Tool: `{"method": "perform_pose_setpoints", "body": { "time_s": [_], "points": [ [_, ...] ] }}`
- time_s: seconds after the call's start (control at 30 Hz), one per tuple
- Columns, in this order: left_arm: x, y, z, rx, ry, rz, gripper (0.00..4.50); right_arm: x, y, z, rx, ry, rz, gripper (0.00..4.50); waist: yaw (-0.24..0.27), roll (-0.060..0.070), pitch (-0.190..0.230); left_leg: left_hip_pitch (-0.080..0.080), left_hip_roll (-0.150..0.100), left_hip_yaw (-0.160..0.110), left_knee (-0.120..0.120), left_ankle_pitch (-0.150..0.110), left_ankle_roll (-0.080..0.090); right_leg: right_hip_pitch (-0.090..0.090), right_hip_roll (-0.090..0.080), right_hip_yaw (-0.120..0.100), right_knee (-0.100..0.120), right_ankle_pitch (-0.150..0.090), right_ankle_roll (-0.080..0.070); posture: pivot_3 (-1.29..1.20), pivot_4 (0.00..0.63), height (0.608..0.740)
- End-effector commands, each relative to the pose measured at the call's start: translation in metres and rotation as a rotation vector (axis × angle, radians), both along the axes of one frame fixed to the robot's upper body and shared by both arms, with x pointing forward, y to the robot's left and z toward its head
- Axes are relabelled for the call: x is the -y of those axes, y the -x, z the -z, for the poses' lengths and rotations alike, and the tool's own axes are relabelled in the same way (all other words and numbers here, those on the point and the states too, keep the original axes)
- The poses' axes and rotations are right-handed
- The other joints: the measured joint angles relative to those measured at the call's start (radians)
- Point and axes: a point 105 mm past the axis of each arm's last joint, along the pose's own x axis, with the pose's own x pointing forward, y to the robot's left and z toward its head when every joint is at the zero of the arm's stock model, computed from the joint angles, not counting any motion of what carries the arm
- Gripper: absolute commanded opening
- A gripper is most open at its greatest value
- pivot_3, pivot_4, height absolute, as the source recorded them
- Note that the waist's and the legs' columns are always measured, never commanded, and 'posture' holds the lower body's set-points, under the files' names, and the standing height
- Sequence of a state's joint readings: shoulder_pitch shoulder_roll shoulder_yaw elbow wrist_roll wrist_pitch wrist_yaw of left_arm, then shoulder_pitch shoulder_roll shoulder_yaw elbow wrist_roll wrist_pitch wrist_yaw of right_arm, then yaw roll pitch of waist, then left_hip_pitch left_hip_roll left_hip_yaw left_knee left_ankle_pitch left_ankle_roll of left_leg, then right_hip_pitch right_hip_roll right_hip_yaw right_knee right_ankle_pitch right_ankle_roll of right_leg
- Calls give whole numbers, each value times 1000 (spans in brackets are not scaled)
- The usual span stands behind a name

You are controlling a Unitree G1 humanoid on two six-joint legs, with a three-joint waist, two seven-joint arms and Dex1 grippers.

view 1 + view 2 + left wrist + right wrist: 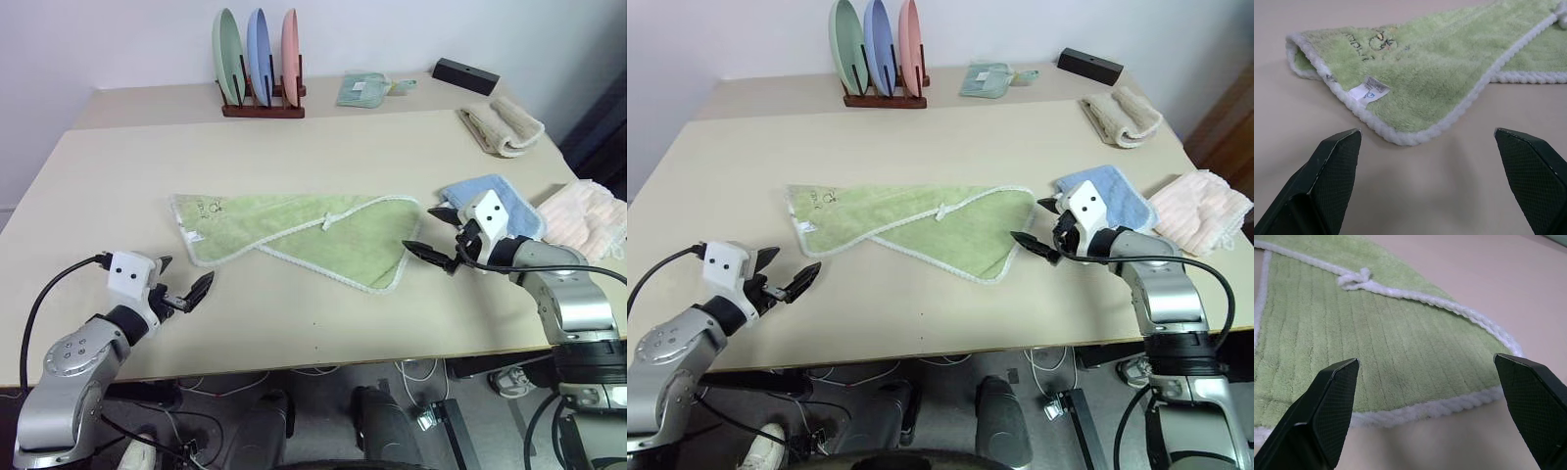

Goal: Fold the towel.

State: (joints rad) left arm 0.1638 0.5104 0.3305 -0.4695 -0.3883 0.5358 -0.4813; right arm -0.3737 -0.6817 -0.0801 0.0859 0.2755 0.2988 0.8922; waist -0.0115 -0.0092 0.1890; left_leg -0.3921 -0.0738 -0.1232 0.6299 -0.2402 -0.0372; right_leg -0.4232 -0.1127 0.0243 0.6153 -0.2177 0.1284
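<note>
1. Left eye view: the towel (pixel 294 230) lies flat at the middle of the table (pixel 323 137), folded over on itself into overlapping layers with a whitish trim. Its small white loop (pixel 333 219) sits near the middle of the top edge, and its dark printed mark (pixel 210 207) is near the end at 9 o'clock.
2. Same view: the left gripper (pixel 183 286) hovers over bare tabletop at about 7 o'clock from the towel, its two black fingers spread and holding nothing. The right gripper (pixel 436 233) sits just beside the towel's end at 3 o'clock, fingers also spread and empty.
3. Same view: a blue cloth (pixel 495 201) lies just behind the right gripper, with a pink cloth (pixel 585 217) at 3 o'clock from it. At the table's 12 o'clock edge stands a plate rack (pixel 263 103) holding green, blue and pink plates upright. A beige rolled cloth (pixel 502 125) lies at about 2 o'clock.
4. Left wrist view: the towel's corner with a white label (pixel 1369 91) lies close ahead of the spread fingers (pixel 1337 161), not touching them.
5. Right wrist view: the towel's trimmed edge runs between the wide-apart fingers (pixel 1332 401), with the loop farther on
</note>
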Motion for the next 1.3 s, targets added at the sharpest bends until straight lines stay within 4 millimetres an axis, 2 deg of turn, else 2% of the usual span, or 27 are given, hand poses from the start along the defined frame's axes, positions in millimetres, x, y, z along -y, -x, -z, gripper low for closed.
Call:
{"method": "perform_pose_setpoints", "body": {
  "time_s": [0.03,0.37,0.43,0.57,0.63,0.8,1.0,1.2,1.3],
  "points": [
    [1,2,-11,49,-15,4,4441,-5,-4,-12,52,8,-22,4500,0,0,0,0,0,0,0,0,0,0,0,0,0,0,0,0,150,737],
    [0,4,-16,56,-35,15,4441,-15,-7,-8,60,-7,-46,4500,0,0,0,0,0,0,0,0,0,0,0,0,0,0,0,0,150,737],
    [7,5,-19,54,-37,52,4441,-20,-5,-4,47,-25,-55,4500,0,0,0,0,0,0,0,0,0,0,0,0,0,0,0,0,150,737],
    [43,11,-18,37,-147,238,4441,-36,1,0,-9,-89,-112,4500,0,0,0,0,0,0,0,0,0,0,0,0,0,0,0,0,150,737],
    [49,11,-17,34,-193,276,4441,-41,3,0,-10,-98,-122,4500,0,0,0,0,0,0,0,0,0,0,0,0,0,0,0,0,150,737],
    [42,-9,-8,20,-438,257,4441,-48,10,1,11,-100,-102,4500,3,0,0,0,0,0,0,0,0,0,0,0,0,0,0,0,150,737],
    [11,-39,-4,1,-527,157,4441,-53,17,6,10,-111,-72,4500,-1,0,0,0,-1,0,-1,0,0,0,1,0,0,0,0,0,150,737],
    [-4,-62,15,-61,-594,179,4441,-56,9,-2,54,-133,-39,4500,2,1,0,0,-1,0,-1,0,0,-1,0,0,1,0,0,0,150,737],
    [-4,-76,12,-36,-589,187,3562,-57,7,-4,65,-134,-35,4500,1,0,0,1,-1,-1,0,0,0,0,0,0,2,0,0,0,150,737]
  ]
}}
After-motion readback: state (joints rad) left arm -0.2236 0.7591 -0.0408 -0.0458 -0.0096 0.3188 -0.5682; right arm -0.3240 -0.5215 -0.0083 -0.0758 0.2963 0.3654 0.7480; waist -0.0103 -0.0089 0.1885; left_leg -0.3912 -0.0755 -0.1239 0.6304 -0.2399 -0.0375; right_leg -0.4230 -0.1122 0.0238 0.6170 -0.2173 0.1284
